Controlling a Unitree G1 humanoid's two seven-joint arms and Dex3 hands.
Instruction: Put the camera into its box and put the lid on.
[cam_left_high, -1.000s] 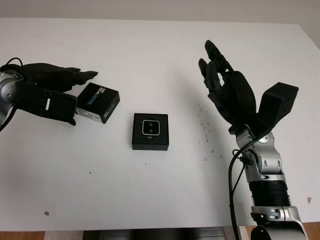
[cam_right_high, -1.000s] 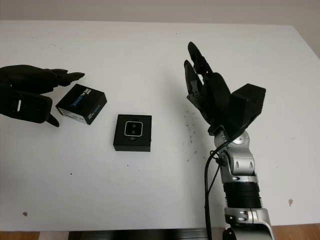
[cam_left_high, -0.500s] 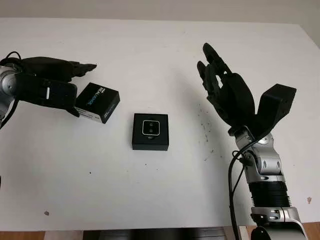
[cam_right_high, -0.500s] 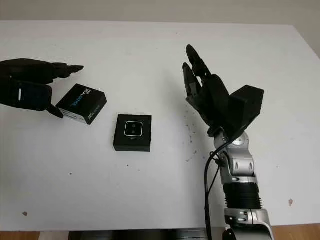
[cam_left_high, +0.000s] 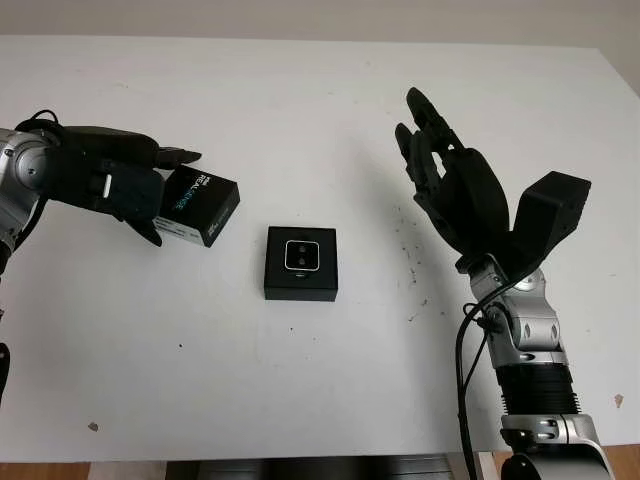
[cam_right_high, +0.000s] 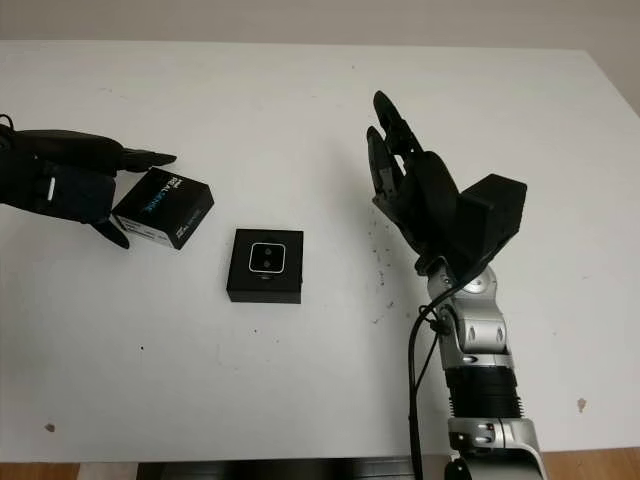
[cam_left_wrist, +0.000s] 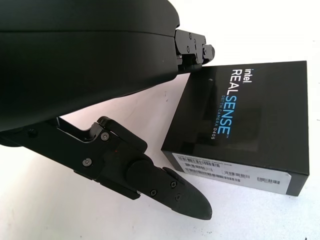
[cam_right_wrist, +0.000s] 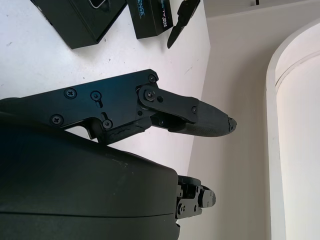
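Note:
The black box (cam_left_high: 300, 285) lies open at the table's middle, with the small silver-faced camera (cam_left_high: 301, 256) seated inside it. Its lid (cam_left_high: 197, 205), black with blue and white RealSense lettering, lies flat to the left of the box. My left hand (cam_left_high: 170, 195) is open at the lid's left end. One finger reaches along the lid's far edge and the thumb (cam_left_wrist: 165, 190) sits beside its near edge, with a small gap to the lid (cam_left_wrist: 245, 125). My right hand (cam_left_high: 440, 165) is open, raised above the table to the right of the box.
The white table (cam_left_high: 300, 390) shows small dark specks right of the box and bare surface in front. Its far edge runs along a pale wall (cam_right_wrist: 240, 75).
My left hand has moved right and closed in on the lid, its finger and thumb now on either side of the lid's left end. The lid, the box and my right hand have stayed put.

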